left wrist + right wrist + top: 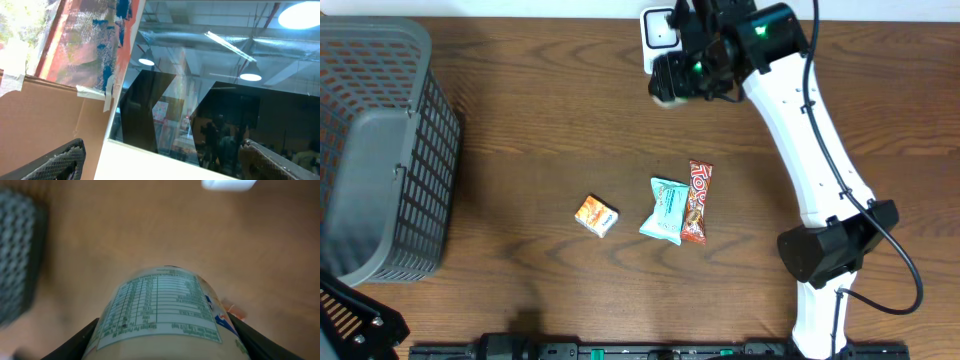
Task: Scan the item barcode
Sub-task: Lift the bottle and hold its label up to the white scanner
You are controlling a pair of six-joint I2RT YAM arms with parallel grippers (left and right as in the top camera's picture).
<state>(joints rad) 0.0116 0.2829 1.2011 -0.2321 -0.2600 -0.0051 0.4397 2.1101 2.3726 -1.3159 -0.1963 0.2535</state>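
The right gripper (167,347) gripped a round container (160,310), one finger (75,342) on each side. Only its wrist view showed the printed nutrition table on the label, fairly sharp and clear of the bottom edge. Overhead, the arm hid most of the container (667,95), which was held just beside the white scanner (660,30) at the far edge of the table (540,110). Which face met the scanner could not be told. A candy bar (696,202), a teal packet (665,210) and a small orange box (596,215) lay mid-table, with a grey basket (380,150) at the left. The left gripper (165,165) was spread wide with nothing between its fingers, its camera facing ceiling lights.
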